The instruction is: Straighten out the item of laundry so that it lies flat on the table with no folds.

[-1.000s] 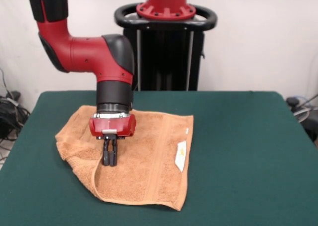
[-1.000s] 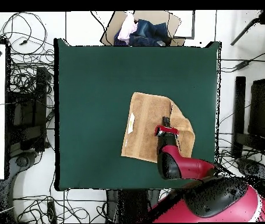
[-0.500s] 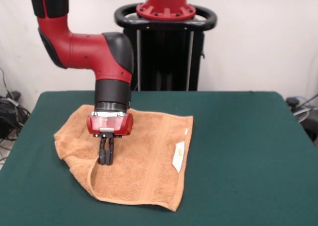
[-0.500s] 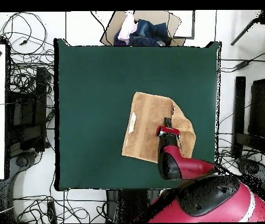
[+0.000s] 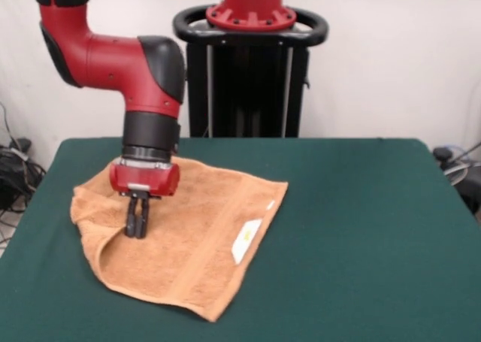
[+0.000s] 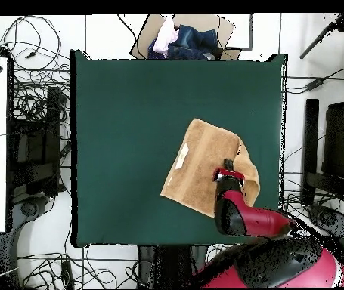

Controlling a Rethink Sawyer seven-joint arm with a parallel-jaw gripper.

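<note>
The towel (image 5: 188,237) lies on the green desk (image 5: 361,229), spread out but not flat: along its left side in the front view a strip of cloth is folded over, with a raised ridge running down from the gripper (image 5: 136,229). The fingers (image 5: 132,220) point down at a slant and stand pressed together, their tips sunk into the towel right at that fold, so they appear to pinch the cloth there; the terry bunches slightly around them. Most of the towel stretches away from the fingers toward its white tag (image 5: 246,240), which sits on a woven border band near the edge farthest from the fingers.

The front view shows the closed fingers, the fold's ridge and the lifted lip of cloth beside them. In the overhead view the dark fingertips show just beyond the red wrist, pressed together. What that view adds is the towel's outline (image 6: 209,170): a skewed four-sided shape turned at an angle to the desk's edges (image 6: 129,136), with the folded part curling beside the gripper (image 6: 227,172) and the tag (image 6: 182,155) on the side of the towel away from it.
</note>
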